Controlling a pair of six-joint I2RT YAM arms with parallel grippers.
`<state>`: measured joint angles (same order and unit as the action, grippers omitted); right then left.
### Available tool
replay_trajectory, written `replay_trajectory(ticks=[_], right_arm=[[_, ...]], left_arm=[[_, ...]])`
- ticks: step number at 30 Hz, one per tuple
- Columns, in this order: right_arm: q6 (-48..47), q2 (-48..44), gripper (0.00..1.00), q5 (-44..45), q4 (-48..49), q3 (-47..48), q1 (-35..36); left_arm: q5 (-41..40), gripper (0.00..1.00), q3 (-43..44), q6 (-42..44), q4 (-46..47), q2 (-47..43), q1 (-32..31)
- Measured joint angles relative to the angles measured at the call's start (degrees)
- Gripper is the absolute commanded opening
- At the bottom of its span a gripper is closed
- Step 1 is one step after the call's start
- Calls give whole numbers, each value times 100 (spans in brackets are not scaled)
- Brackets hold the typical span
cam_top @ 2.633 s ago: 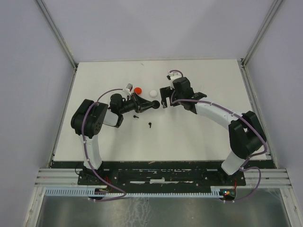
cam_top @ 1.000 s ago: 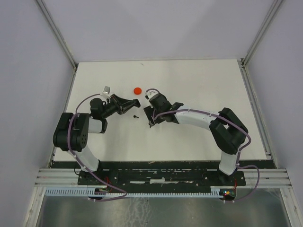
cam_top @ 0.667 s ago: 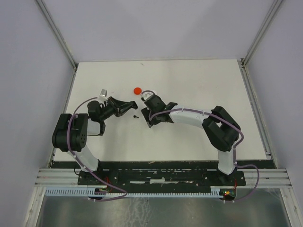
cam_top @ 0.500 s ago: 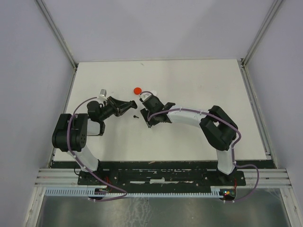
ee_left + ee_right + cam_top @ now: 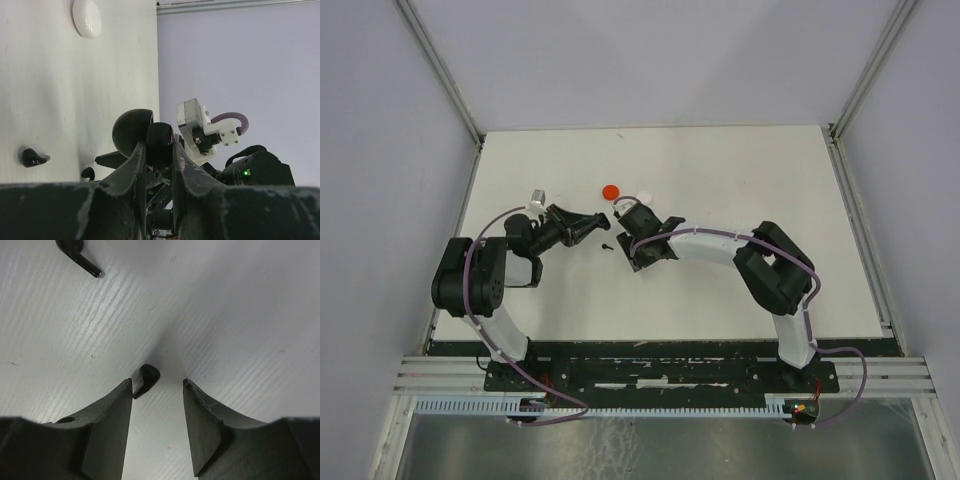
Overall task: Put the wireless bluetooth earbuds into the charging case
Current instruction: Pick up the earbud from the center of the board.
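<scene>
Earbud (image 5: 147,376), black and stemmed, lies on the white bench (image 5: 750,180) between the right arm's jaws, low in the middle of the right wrist view. The jaws stand partly open on either side of it. The bud sits close against the finger (image 5: 107,430) at frame left, with a clear gap to the other finger, so it is framed but not clamped. A second black earbud (image 5: 77,255) lies loose at the upper left of that view, apart from both fingers. Overhead, the right arm (image 5: 720,243) stretches in from the right of frame to the middle of the bench. Its jaws point down there and hide the bud beneath them, while the second bud shows as a dark speck just to their left. The left arm (image 5: 480,275) is folded at the left of frame with its jaws aimed toward the right arm's. In the left wrist view they are closed tight on a rounded black case (image 5: 159,140) at the centre of the frame, with a domed black part showing beside the gripped part. The case is held clear of the bench. A red disc (image 5: 611,190) and a white disc (image 5: 644,196) lie on the bench just above both sets of jaws in the overhead view. The two discs are near each other, and the white one sits just beside the right wrist. The white disc also shows at the upper left of the left wrist view.
</scene>
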<state>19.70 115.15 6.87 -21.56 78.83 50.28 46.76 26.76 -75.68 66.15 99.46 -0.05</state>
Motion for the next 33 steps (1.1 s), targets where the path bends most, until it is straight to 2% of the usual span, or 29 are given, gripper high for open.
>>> replay_trajectory(ticks=[18,27,30,33], right_arm=[[-2,181,45,33,-15,175,26],[0,195,37,57,-13,184,26],[0,195,28,70,-15,184,24],[-2,195,26,74,-17,184,26]], left_arm=[[35,3,0,-39,105,55,33],[37,3,-17,-63,166,79,37],[37,3,-22,-63,168,79,37],[37,3,-22,-66,168,79,37]])
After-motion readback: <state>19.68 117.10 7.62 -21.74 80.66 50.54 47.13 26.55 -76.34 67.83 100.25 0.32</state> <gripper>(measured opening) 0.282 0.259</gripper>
